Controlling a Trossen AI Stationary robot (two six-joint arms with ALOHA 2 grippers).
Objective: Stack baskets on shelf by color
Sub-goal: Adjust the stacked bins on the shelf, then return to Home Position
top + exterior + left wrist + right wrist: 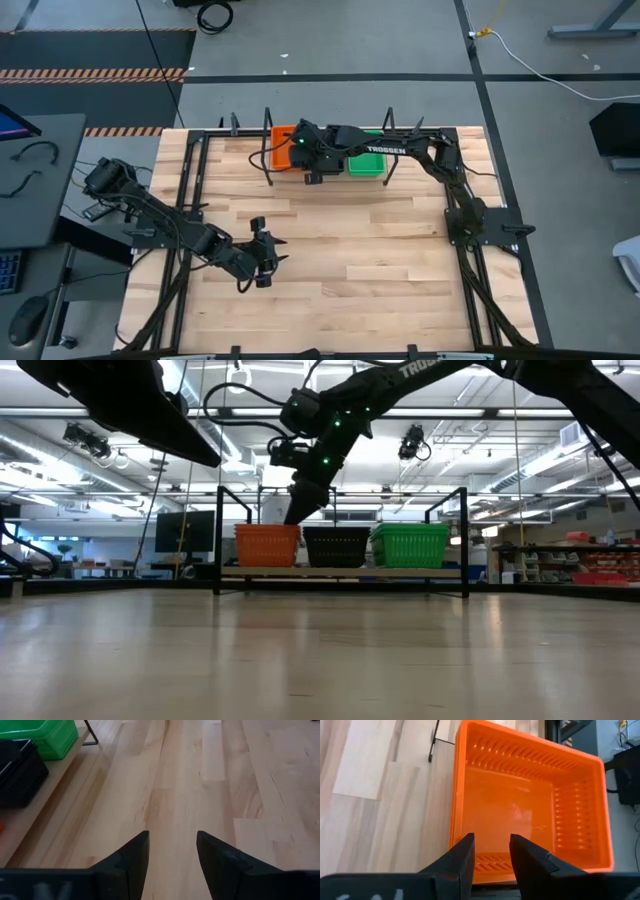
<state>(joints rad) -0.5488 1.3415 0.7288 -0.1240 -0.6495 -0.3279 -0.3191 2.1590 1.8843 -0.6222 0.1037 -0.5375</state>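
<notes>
The right gripper [490,855] hangs over the near edge of the orange basket stack [530,800], its fingers parted with nothing between them: released, not grasping. From the wrist camera the inside of the top orange basket is bare. The arm reaches from the right side of the table [380,260], elbow folded, its forearm running along above the shelf [340,572] towards the orange end.

The shelf carries three stacks side by side: orange at one end, the black baskets [335,546] in the middle, the green baskets [410,545] at the other end. Each colour occupies its own bay, which is the arrangement that the task calls for. No loose basket shows on the table, so the sorting looks complete or close to it.

The left gripper [265,255] waits low over the bare table, well apart from the shelf, fingers open and empty, its arm stretched out from the left edge.
</notes>
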